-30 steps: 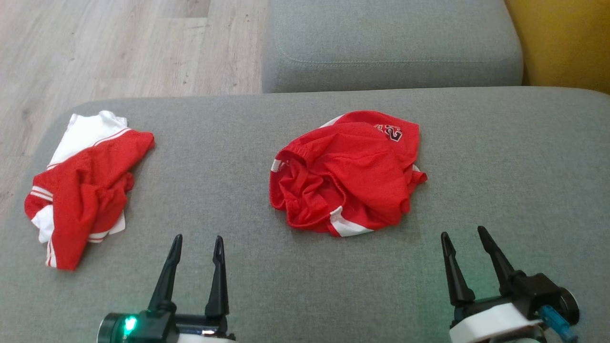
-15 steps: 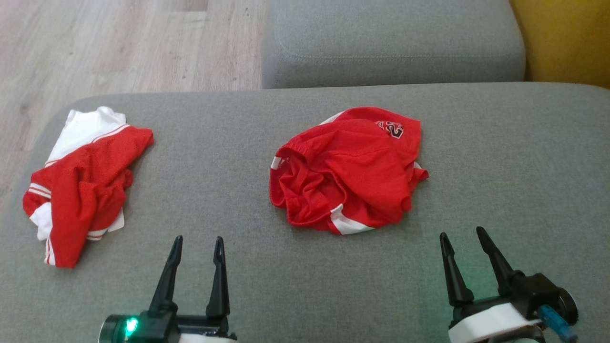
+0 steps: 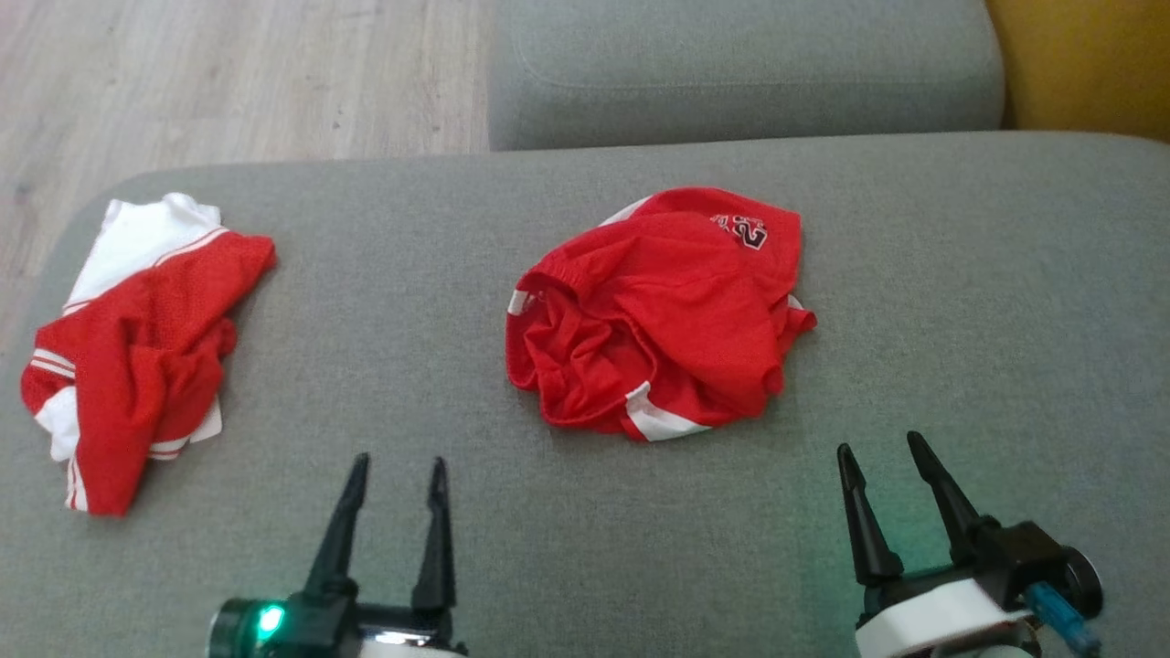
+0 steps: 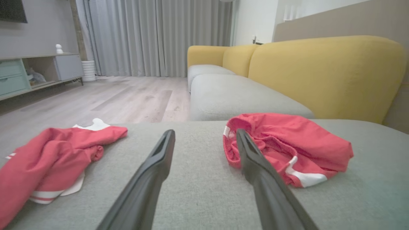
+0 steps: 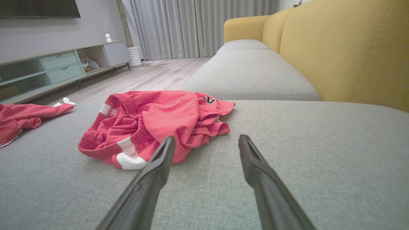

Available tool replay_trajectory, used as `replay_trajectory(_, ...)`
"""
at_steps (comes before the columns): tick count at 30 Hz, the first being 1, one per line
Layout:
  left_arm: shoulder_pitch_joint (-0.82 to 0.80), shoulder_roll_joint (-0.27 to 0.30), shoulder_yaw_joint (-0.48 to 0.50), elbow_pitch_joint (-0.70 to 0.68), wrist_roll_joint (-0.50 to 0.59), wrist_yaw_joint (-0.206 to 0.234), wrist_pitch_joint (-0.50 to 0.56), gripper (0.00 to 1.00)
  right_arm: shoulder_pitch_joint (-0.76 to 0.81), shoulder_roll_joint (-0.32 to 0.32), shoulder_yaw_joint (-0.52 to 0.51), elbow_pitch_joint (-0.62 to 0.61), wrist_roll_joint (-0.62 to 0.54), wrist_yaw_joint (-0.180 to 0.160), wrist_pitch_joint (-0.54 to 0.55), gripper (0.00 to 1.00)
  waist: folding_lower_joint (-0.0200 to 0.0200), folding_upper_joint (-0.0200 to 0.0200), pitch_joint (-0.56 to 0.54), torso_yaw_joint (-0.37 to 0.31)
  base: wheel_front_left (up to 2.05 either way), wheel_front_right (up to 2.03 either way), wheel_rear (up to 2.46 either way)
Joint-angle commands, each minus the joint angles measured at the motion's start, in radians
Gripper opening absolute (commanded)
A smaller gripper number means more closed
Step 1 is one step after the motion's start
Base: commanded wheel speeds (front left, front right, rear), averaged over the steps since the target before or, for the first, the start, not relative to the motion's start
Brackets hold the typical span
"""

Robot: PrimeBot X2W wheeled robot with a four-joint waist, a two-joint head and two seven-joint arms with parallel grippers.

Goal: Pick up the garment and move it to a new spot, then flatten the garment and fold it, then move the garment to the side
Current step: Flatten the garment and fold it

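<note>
A crumpled red garment [image 3: 667, 320] with white trim and a printed number lies in the middle of the grey sofa seat [image 3: 960, 274]. It also shows in the left wrist view [image 4: 287, 150] and the right wrist view [image 5: 153, 118]. My left gripper [image 3: 399, 460] stands open at the near edge, short of the garment and to its left, with nothing between its fingers [image 4: 205, 131]. My right gripper [image 3: 878, 442] is open too, near and to the right of the garment, empty [image 5: 207, 137].
A second red and white garment [image 3: 137, 366] lies bunched at the seat's left end. Another grey cushion [image 3: 731, 73] adjoins at the back, with a yellow backrest [image 3: 1088, 64] on the right. Wooden floor [image 3: 228, 73] lies beyond the left edge.
The head camera has shifted a little, so the whole picture slid. My left gripper has edged slightly right, toward the middle garment. Both garments lie as before and both grippers stay open.
</note>
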Motion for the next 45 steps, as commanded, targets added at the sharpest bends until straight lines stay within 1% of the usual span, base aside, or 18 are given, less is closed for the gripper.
replay_trajectory(1,-0.070,-0.001,0.015,-0.018,0.006,-0.008,-0.006,1.00,-0.058,-0.004,0.027,-0.034,-0.010,0.004,-0.004,1.00,0.0000,-0.0001,0.023,-0.008,0.00,0.00,0.00)
replay_trajectory(6,-0.205,-0.001,-0.062,0.058,0.009,-0.067,-0.006,1.00,-0.101,-0.004,0.018,-0.041,-0.009,0.004,-0.004,1.00,0.0000,-0.0001,0.101,-0.027,0.00,0.00,0.00)
replay_trajectory(11,-0.366,-0.001,-0.148,0.209,0.040,-0.128,-0.006,1.00,-0.133,-0.004,0.040,-0.034,-0.002,0.004,-0.004,1.00,0.0000,-0.0001,0.149,-0.068,0.00,0.00,0.00)
replay_trajectory(12,-0.420,-0.001,-0.185,0.273,0.045,-0.150,-0.006,1.00,-0.147,-0.004,0.043,-0.035,0.003,0.004,-0.004,1.00,0.0000,-0.0001,0.164,-0.090,0.00,0.00,0.00)
replay_trajectory(15,-0.490,-0.001,-0.237,0.366,0.050,-0.174,-0.006,1.00,-0.164,-0.004,0.046,-0.037,0.007,0.004,-0.004,1.00,0.0000,-0.0001,0.183,-0.119,0.00,0.00,0.00)
replay_trajectory(18,-0.544,-0.001,-0.264,0.460,0.056,-0.181,-0.006,1.00,-0.173,-0.004,0.049,-0.037,0.012,0.004,-0.004,1.00,0.0000,-0.0001,0.194,-0.145,0.00,0.00,0.00)
replay_trajectory(21,-0.587,-0.001,-0.259,0.544,0.059,-0.164,-0.006,1.00,-0.176,-0.004,0.052,-0.038,0.018,0.004,-0.004,1.00,0.0000,-0.0001,0.199,-0.170,0.00,0.00,0.00)
replay_trajectory(26,-0.631,-0.001,-0.250,0.645,0.046,-0.141,-0.006,1.00,-0.179,-0.004,0.056,-0.040,0.027,0.004,-0.004,1.00,0.0000,-0.0001,0.204,-0.199,0.00,0.00,0.00)
replay_trajectory(27,-0.638,-0.001,-0.252,0.660,0.043,-0.141,-0.006,0.84,-0.179,-0.004,0.055,-0.040,0.028,0.004,-0.004,1.00,0.0000,-0.0001,0.205,-0.202,0.00,0.00,0.00)
replay_trajectory(28,-0.644,-0.001,-0.253,0.669,0.040,-0.141,-0.006,0.42,-0.179,-0.004,0.054,-0.040,0.029,0.004,-0.004,1.00,0.0000,-0.0001,0.205,-0.205,0.00,0.00,0.00)
replay_trajectory(29,-0.644,-0.001,-0.253,0.669,0.040,-0.141,-0.006,0.42,-0.179,-0.004,0.054,-0.040,0.029,0.004,-0.004,1.00,0.0000,-0.0001,0.205,-0.205,0.00,0.00,0.00)
replay_trajectory(30,-0.650,-0.001,-0.254,0.670,0.035,-0.143,-0.006,0.16,-0.179,-0.004,0.054,-0.040,0.031,0.004,-0.004,1.00,0.0000,-0.0001,0.205,-0.208,0.00,0.00,0.00)
replay_trajectory(31,-0.654,-0.001,-0.258,0.675,0.032,-0.148,-0.006,0.00,-0.179,-0.004,0.054,-0.040,0.032,0.004,-0.004,1.00,0.0000,-0.0001,0.204,-0.211,0.00,0.00,0.00)
replay_trajectory(35,-0.665,-0.001,-0.279,0.640,-0.006,-0.173,-0.006,0.00,-0.177,-0.004,0.058,-0.036,0.037,0.004,-0.004,1.00,0.0000,-0.0001,0.192,-0.225,0.00,0.00,0.00)
replay_trajectory(39,-0.697,-0.001,-0.330,0.560,-0.088,-0.196,-0.006,0.00,-0.171,-0.004,0.067,-0.032,0.044,0.004,-0.004,1.00,0.0000,-0.0001,0.168,-0.242,0.00,0.00,0.00)
replay_trajectory(41,-0.739,-0.001,-0.370,0.541,-0.133,-0.201,-0.003,0.00,-0.171,-0.004,0.076,-0.030,0.049,0.004,-0.004,1.00,0.0000,-0.0001,0.154,-0.255,0.00,0.00,0.00)
replay_trajectory(45,-0.887,-0.001,-0.451,0.491,-0.221,-0.204,0.023,0.00,-0.161,-0.004,0.090,-0.029,0.059,0.004,-0.004,1.00,0.0000,-0.0001,0.123,-0.279,0.00,0.00,0.00)
